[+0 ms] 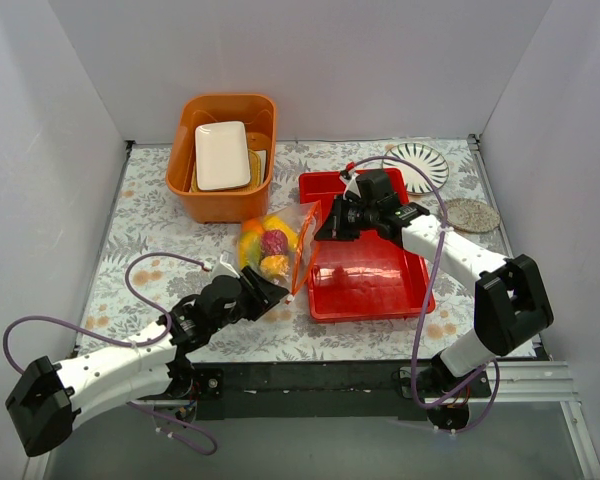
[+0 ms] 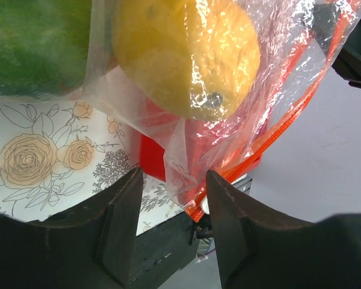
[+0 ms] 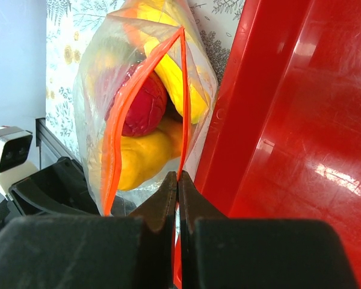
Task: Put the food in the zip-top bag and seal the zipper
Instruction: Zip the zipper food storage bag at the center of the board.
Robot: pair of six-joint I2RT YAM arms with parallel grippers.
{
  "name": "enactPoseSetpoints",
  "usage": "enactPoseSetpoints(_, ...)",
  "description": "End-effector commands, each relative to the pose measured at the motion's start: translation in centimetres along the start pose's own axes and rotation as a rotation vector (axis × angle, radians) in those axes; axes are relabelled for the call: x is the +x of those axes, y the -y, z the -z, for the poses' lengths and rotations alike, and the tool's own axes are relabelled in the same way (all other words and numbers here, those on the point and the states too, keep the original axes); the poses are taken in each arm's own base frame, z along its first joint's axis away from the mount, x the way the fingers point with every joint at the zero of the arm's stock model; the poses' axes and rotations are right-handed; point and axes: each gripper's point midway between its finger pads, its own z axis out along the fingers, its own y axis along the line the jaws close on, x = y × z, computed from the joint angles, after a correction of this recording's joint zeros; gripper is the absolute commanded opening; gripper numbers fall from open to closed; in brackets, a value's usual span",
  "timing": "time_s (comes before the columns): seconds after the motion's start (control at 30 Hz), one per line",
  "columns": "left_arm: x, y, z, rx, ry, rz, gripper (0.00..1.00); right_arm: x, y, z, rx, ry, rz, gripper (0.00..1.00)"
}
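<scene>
Food (image 3: 138, 114) lay inside the zip-top bag (image 1: 268, 250): yellow mangoes and a dark red round fruit showed through the crinkly film. The bag rested on the flowered table (image 1: 130, 230), just in front of the orange tub (image 1: 220, 205) and against the left wall of the red tray (image 1: 380, 290), with its mouth turned toward the tray. The zipper (image 3: 111, 138) was not closed; in the right wrist view its two orange-red strips bowed apart into a lens shape, with fruit visible between them. The right gripper (image 3: 178, 180) had its fingers pressed together partway along the tray-side strip, where the two sides were apart. The left gripper (image 2: 171, 186) stood at one end of the bag with its fingers (image 2: 121, 220) spread. The bag's corner and the tip of the strip lay in the gap, though whether the film touched either finger could not be told. A white dish (image 1: 222, 155) lay in the tub
</scene>
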Motion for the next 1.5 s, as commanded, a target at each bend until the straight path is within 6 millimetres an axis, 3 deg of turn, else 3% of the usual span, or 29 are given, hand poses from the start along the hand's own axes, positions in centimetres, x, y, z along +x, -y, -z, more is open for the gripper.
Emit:
enactPoseSetpoints(0.0, -0.8, 1.7, -0.4, 0.025, 0.035, 0.376, 0.43, -1.0, -1.3, 1.1, -0.043, 0.043, 0.023, 0.04)
enactPoseSetpoints(0.4, -2.2, 2.6, -0.5, 0.048, 0.101, 0.406, 0.36, 0.0, -0.8, 1.2, -0.042, 0.028, 0.008, 0.04)
enactPoseSetpoints(0.67, -2.4, 2.7, -0.3, 0.05, 0.105, 0.414, 0.12, 0.3, -0.6, 1.2, -0.039, 0.026, 0.007, 0.04)
enactPoseSetpoints(0.83, -2.6, 2.8, 0.0, 0.055, 0.112, 0.412, 0.11, 0.4, -0.3, 1.1, -0.031, 0.024, 0.005, 0.04)
enactPoseSetpoints(0.93, -2.8, 3.0, 0.2, 0.051, 0.122, 0.385, 0.07, 0.2, -0.1, 1.3, -0.008, 0.032, 0.018, 0.15)
enactPoseSetpoints(0.97, -2.9, 3.3, 0.3, 0.054, 0.127, 0.369, 0.07, 0.3, 0.1, 1.6, 0.006, 0.028, 0.028, 0.28)
enactPoseSetpoints(1.03, -3.0, 3.3, 0.3, 0.049, 0.133, 0.35, 0.06, -0.1, 0.2, 2.2, 0.035, 0.048, 0.042, 0.4)
enactPoseSetpoints(1.07, -3.0, 3.4, 0.3, 0.049, 0.132, 0.344, 0.05, -0.2, -0.1, 3.0, 0.038, 0.062, 0.052, 0.5)
enactPoseSetpoints(1.13, -3.0, 3.5, 0.2, 0.048, 0.134, 0.328, 0.04, -0.3, 0.1, 3.7, 0.057, 0.081, 0.057, 0.58)
enactPoseSetpoints(1.27, -3.1, 3.9, 0.2, 0.059, 0.136, 0.304, 0.05, 1.1, -1.4, 5.3, 0.001, 0.077, 0.036, 0.6)
enactPoseSetpoints(1.37, -3.2, 4.5, 0.2, 0.065, 0.136, 0.275, 0.05, 2.8, -4.0, 5.5, -0.086, 0.061, 0.03, 0.6)
enactPoseSetpoints(1.47, -3.1, 4.8, 0.0, 0.061, 0.128, 0.248, 0.05, 4.9, -4.8, 4.9, -0.091, 0.016, 0.01, 0.65)
